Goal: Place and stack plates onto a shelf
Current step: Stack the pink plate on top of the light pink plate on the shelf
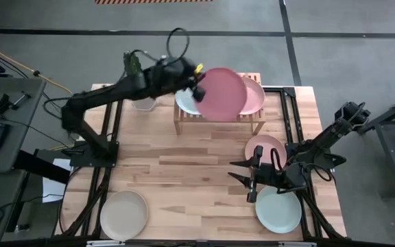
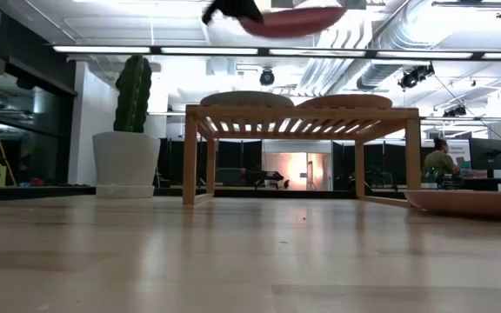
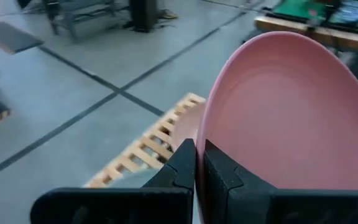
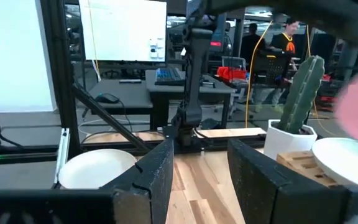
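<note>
The left tool (image 1: 196, 82) is in the upper middle of the high view, above the wooden shelf (image 1: 219, 118), with its fingers (image 3: 185, 168) pinched tight on the rim of a pink plate (image 1: 221, 94). That held plate hangs tilted in the air over the shelf, covering part of what lies there. In the low view it shows at the top centre of the frame (image 2: 290, 19), clear above the slatted top.

On the shelf itself sit two plates side by side: a pale blue plate (image 1: 185, 103) at the left end and a second pink plate (image 1: 254, 97) at the right end. In the low view they appear as two shallow domes on the shelf's top.

The right tool (image 1: 247, 180) is in the lower right of the high view, high over the tabletop (image 1: 184, 178), with its fingers (image 4: 157, 177) spread apart and nothing between them. Just beside it, toward the upper right, a third pink plate (image 1: 266, 147) lies flat on the wood, and a pale green plate (image 1: 278, 211) lies near the lower right corner. A beige plate (image 1: 123, 214) rests at the lower left of the tabletop, well apart from the others.

A cactus in a white pot (image 2: 127, 161) stands just left of the shelf in the low view. People (image 2: 442, 161) show in the room behind.
</note>
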Controlling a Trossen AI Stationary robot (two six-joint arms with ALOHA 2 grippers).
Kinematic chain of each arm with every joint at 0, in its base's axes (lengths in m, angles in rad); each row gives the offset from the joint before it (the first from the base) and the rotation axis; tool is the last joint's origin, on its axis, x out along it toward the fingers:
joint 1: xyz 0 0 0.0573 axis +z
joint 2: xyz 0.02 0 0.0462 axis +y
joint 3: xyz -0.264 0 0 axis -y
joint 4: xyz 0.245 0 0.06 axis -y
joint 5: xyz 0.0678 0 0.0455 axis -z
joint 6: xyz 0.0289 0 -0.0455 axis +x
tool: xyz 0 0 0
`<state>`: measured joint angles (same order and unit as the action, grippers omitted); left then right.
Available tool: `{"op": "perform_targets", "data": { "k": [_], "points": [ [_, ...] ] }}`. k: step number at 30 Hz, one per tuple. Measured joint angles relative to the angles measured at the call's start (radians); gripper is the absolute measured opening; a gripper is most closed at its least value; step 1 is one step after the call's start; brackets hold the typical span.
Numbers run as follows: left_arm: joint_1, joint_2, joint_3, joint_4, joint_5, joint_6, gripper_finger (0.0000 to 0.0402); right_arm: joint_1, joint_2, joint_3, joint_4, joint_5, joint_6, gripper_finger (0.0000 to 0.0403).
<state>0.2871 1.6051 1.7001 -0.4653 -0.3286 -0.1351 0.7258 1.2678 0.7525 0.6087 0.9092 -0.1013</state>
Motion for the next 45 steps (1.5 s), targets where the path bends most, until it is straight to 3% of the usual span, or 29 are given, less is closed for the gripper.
{"op": "perform_targets", "data": {
  "k": [11, 15, 19, 32, 45],
  "points": [
    [0.094, 0.342, 0.152, 0.177, 0.009, -0.093, 0.0, 0.0, 0.0, 0.0, -0.01, 0.0, -0.031, 0.0139],
    [0.117, 0.402, 0.181, 0.268, 0.079, -0.137, 0.0, 0.0, 0.0, 0.0, -0.021, 0.0, -0.035, 0.0139],
    [0.135, 0.427, 0.184, 0.304, 0.137, -0.176, 0.0, 0.0, 0.0, 0.0, -0.024, 0.001, -0.039, 0.0139],
    [0.12, 0.431, 0.184, 0.259, 0.172, -0.133, 0.0, -0.01, 0.0, 0.0, -0.017, 0.02, -0.079, 0.0139],
    [0.084, 0.477, 0.182, 0.306, 0.132, -0.076, 0.0001, -0.019, 0.0, -0.001, -0.013, 0.021, -0.074, 0.0139]
  ]
}}
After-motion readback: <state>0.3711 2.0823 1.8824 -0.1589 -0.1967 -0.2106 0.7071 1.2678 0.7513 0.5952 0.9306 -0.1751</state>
